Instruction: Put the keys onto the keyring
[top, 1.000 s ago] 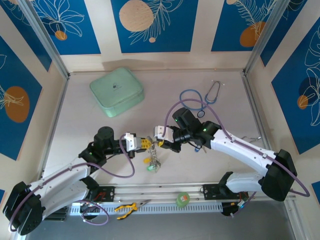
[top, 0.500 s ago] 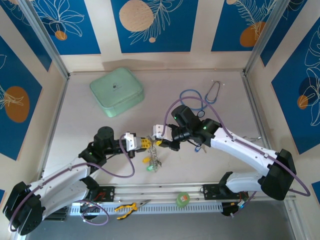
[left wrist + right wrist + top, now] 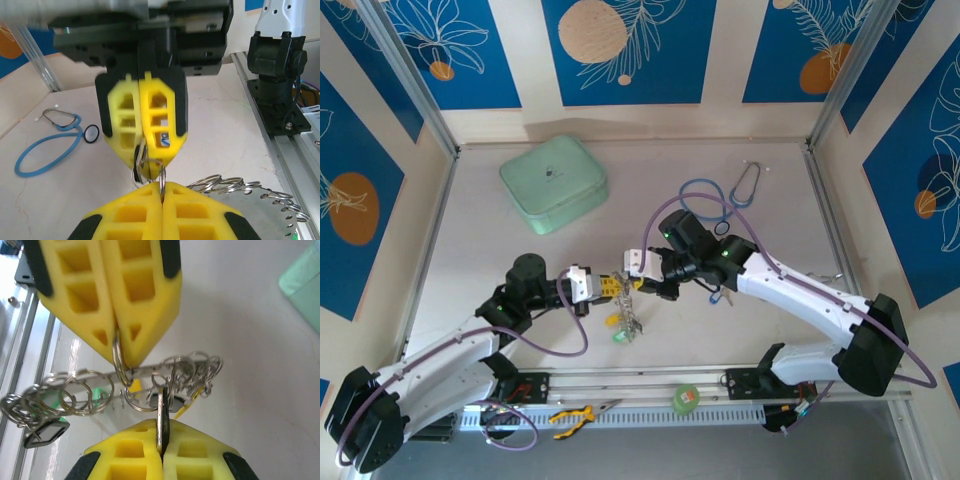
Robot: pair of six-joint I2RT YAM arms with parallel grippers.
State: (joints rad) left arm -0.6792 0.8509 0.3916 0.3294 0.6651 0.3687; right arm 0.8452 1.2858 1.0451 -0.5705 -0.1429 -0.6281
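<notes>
both claws meet tip to tip over the middle of the table point(image 3: 720, 340). the left claw point(image 3: 161, 194) is closed on a small split ring point(image 3: 162, 175). the right claw point(image 3: 161, 450) is pinched tight on a key point(image 3: 160, 417). the keyring point(image 3: 628, 322) hangs just below them, on their near side.

The large flat scalloped silvery metal keyring point(image 3: 627, 322) is just in front of the left gripper point(image 3: 610, 288) and the right gripper point(image 3: 638, 285), a small metal key point(image 3: 161, 421) between the latter's fingers, with the mint-green square case point(image 3: 553, 183) behind it leftward, the blue-tubed stethoscope point(image 3: 712, 203) behind it rightward, and the green tape roll point(image 3: 687, 398) and yellow-handled pliers point(image 3: 572, 413) before it.
</notes>
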